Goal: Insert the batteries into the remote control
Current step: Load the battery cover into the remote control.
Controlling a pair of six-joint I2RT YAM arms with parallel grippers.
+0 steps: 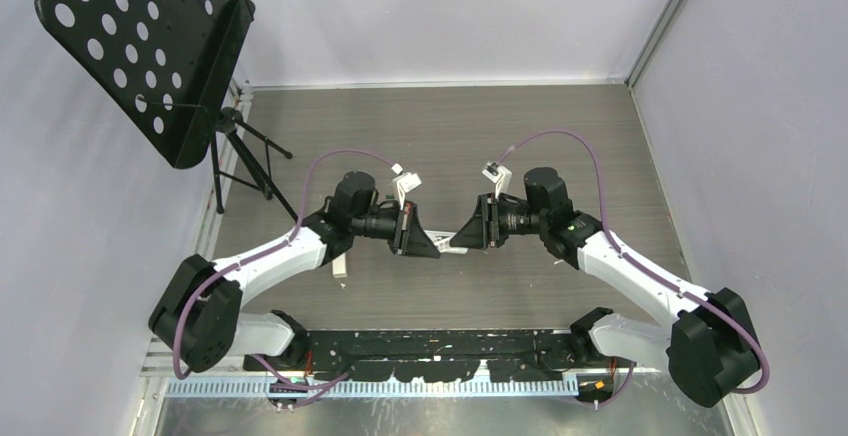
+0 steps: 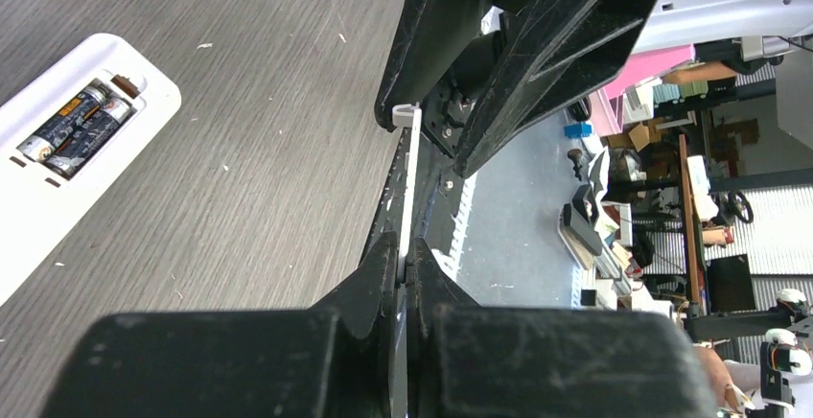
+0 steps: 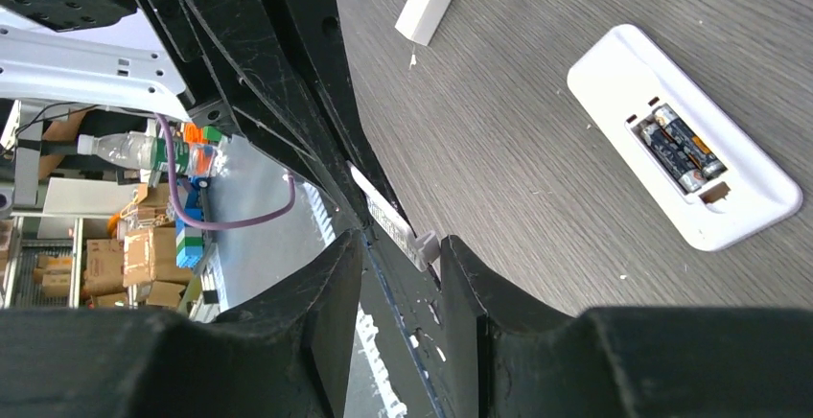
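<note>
1. The left claw (image 2: pixel 406 257) is clamped fully closed on one end of a thin white plastic strip (image 2: pixel 410 169), held edge-on
2. The right claw (image 3: pixel 403 245) straddles the strip's other end, jaws partly apart, with a gap on one side
3. Two dark cylindrical batteries (image 3: pixel 683 152) lie side by side in the open compartment of a white oblong plastic remote control (image 3: pixel 614 73), which rests on the grey wood-grain tabletop (image 3: pixel 518 169)

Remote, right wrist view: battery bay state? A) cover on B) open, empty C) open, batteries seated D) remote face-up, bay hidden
C: the remote lies back-up on the table with its bay uncovered, and dark batteries sit side by side inside it.
</note>
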